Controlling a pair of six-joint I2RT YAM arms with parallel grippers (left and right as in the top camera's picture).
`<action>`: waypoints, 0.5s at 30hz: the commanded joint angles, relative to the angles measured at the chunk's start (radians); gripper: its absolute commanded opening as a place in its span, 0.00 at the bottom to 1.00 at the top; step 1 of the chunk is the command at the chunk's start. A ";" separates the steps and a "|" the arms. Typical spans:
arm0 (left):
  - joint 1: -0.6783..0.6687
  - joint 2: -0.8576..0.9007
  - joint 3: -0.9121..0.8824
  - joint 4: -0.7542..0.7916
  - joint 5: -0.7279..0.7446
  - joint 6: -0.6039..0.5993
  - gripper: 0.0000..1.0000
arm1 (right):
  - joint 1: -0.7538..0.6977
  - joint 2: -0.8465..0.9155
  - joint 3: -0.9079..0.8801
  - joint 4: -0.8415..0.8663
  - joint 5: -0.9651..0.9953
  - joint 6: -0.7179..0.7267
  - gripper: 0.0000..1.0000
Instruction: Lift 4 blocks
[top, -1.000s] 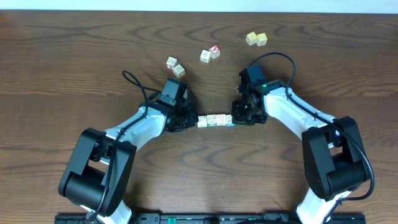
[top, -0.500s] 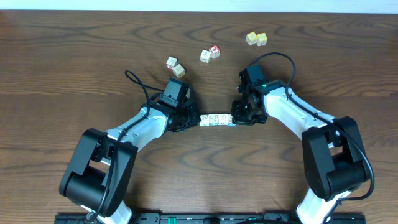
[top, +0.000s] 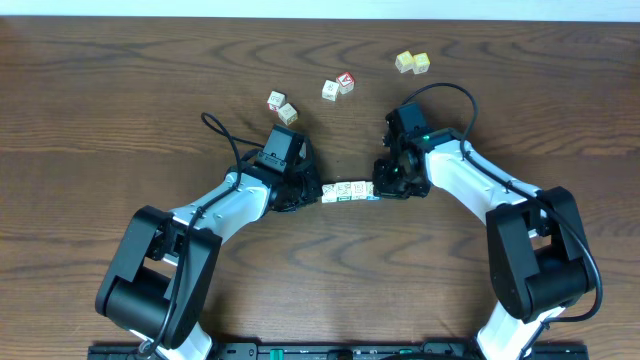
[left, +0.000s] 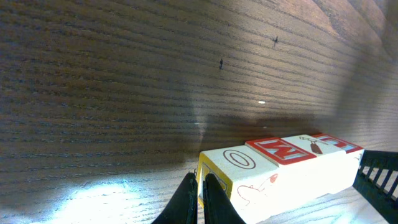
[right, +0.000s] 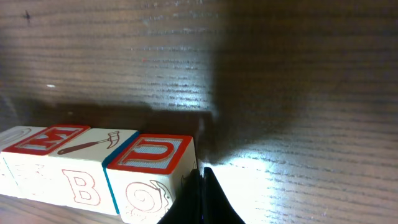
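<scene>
Four pale wooden blocks (top: 347, 191) form one tight row at the table's middle, pinched end to end between my two grippers. My left gripper (top: 317, 193) is shut, and its closed fingertips (left: 199, 182) press the row's left end face, beside the block with an oval print (left: 239, 160). My right gripper (top: 378, 189) is also shut and pushes against the right end, next to the blue-and-red "U" block (right: 155, 155). In both wrist views the row (left: 292, 165) casts a dark shadow on the wood and rests on the table.
Loose cubes lie farther back. A pair (top: 282, 106) sits behind the left arm. A whitish cube (top: 330, 90) touches one with a red letter (top: 346, 81). Two yellowish cubes (top: 412, 63) lie at the back right. Cables loop off both wrists.
The row of blocks and both grippers have barely moved, still pressed together. Both grippers stay shut.
</scene>
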 joint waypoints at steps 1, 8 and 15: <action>-0.015 0.012 -0.002 0.002 0.030 0.017 0.07 | -0.001 -0.005 -0.002 0.017 -0.104 0.018 0.01; -0.015 0.012 -0.002 -0.003 0.064 0.029 0.08 | -0.023 -0.005 -0.002 0.018 -0.146 0.007 0.01; -0.015 0.012 0.000 -0.006 0.064 0.028 0.07 | -0.043 -0.005 -0.002 0.026 -0.199 -0.020 0.01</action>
